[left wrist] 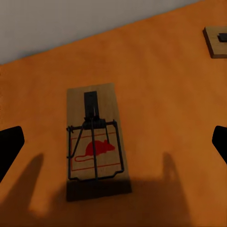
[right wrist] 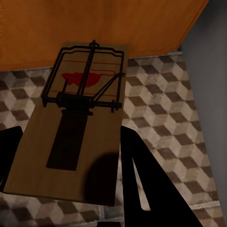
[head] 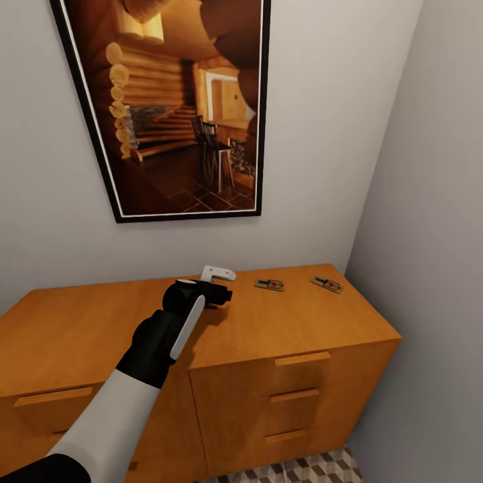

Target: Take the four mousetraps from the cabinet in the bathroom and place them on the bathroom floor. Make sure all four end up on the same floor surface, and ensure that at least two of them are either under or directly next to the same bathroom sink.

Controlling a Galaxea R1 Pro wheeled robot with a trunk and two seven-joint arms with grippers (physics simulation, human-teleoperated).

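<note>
Head view, two mousetraps [head: 269, 285] [head: 327, 285], one cabinet [head: 295, 322]

We record a corner formed by a pale grey back wall [head: 335, 100] and a grey side wall [head: 436, 235] at 3 o'clock. A black-framed picture of a log-cabin interior [head: 178, 107] hangs tilted at 12 o'clock. Below it stands a wide orange-brown wooden chest with drawer fronts [head: 302, 376], against both walls. At 5 o'clock we note brown, beige and white cube-patterned floor tiles [head: 302, 469]. Lighting is soft, shadows faint.
</note>
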